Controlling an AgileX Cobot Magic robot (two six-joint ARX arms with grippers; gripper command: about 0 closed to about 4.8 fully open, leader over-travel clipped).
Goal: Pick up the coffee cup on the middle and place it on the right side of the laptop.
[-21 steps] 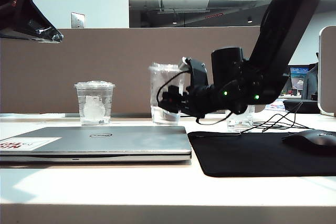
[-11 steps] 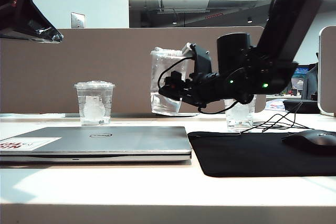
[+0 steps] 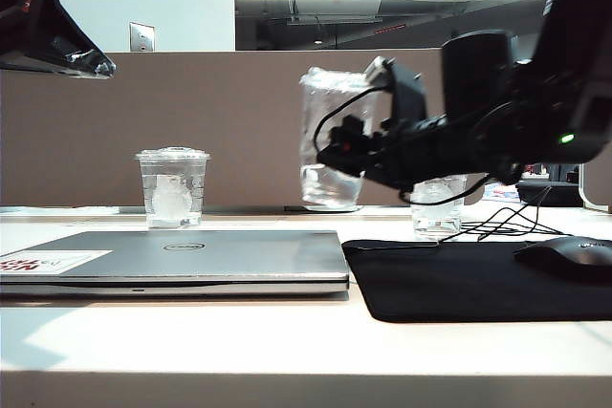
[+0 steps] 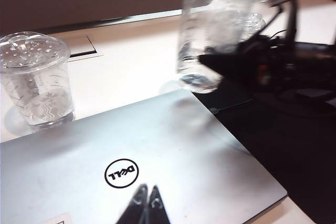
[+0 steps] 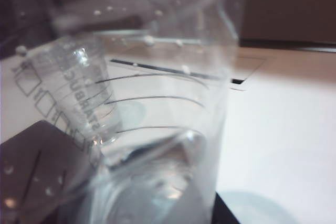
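Note:
The coffee cup (image 3: 330, 136), a tall clear lidded cup, hangs tilted in the air above the table's far edge, just past the laptop's right end. My right gripper (image 3: 356, 148) is shut on its side. In the right wrist view the coffee cup (image 5: 157, 103) fills the picture and hides the gripper's fingers. The silver laptop (image 3: 191, 255) lies closed at the front left. My left gripper (image 4: 147, 196) hovers shut and empty over the laptop (image 4: 157, 150) lid, with the coffee cup (image 4: 210, 30) beyond the lid's far corner.
A short clear cup (image 3: 172, 188) stands behind the laptop at left, and another (image 3: 438, 207) behind the black mouse mat (image 3: 469, 284). A black mouse (image 3: 569, 255) rests on the mat's right end. Cables run behind it. A brown partition closes off the back.
My right gripper has lifted the coffee cup off the table and carried it up and to the right. The left arm has stayed still.

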